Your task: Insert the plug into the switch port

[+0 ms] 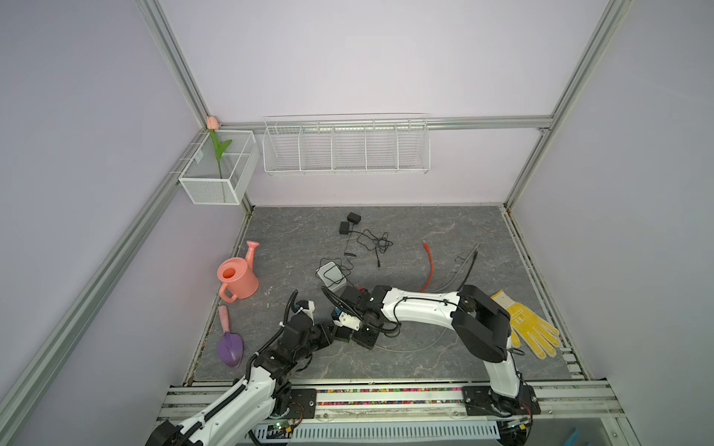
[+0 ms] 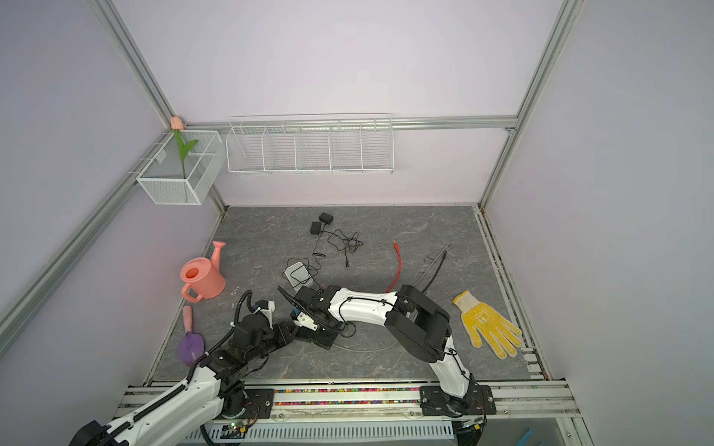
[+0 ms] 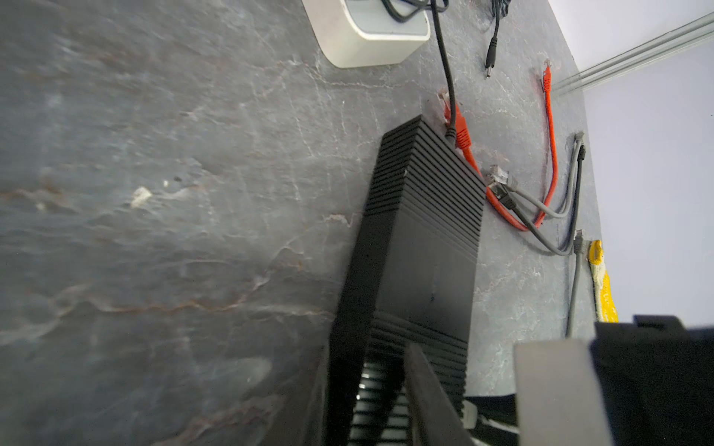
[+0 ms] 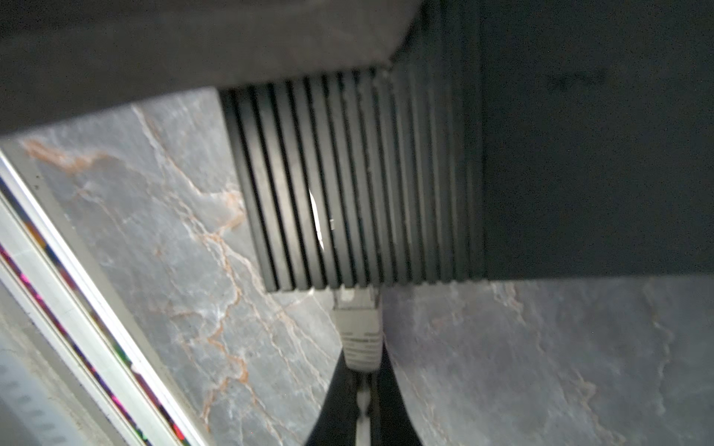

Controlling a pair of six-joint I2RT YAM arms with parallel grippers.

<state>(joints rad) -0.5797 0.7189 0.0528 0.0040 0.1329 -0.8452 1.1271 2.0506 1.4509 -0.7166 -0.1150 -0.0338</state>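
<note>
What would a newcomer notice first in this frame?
Both grippers meet at the black switch near the front middle of the table: the right gripper is shut on a grey plug right at the switch's ribbed edge, with the left gripper at its side. Next come the colours: a pink watering can at the left, an orange cable behind the arms, a yellow glove at the right.

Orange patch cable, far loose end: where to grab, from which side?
Grip the orange cable on the moulded boot just behind its free plug, coming straight down, jaws across its width. It lies flat on the table, and the boot looks thicker and stiffer than the cord, so it should slip less.
</note>
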